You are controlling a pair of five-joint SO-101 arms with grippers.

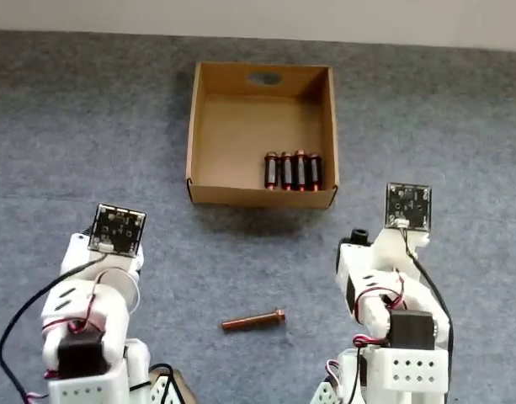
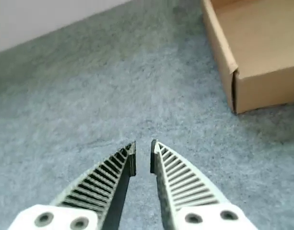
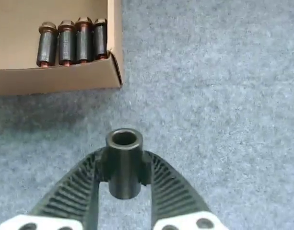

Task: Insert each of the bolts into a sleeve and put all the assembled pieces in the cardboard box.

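While the right claw (image 3: 123,162) is clamped on a black sleeve (image 3: 123,143) with the hollow end showing past its tips, the left claw (image 2: 143,149) hangs over the grey counter (image 2: 89,86) with its tips only a sliver apart and nothing in them. One copper bolt (image 1: 252,320) is lying loose on the counter between the two arms. Four assembled pieces (image 1: 292,171) sit side by side in the cardboard box (image 1: 262,195), tucked into the corner nearest the right arm.

The left arm (image 1: 87,311) sits lower left, left fingers (image 2: 175,182) barely parted; right arm (image 1: 394,307) lower right, right fingers (image 3: 72,189) clamped on a sleeve (image 3: 123,163).
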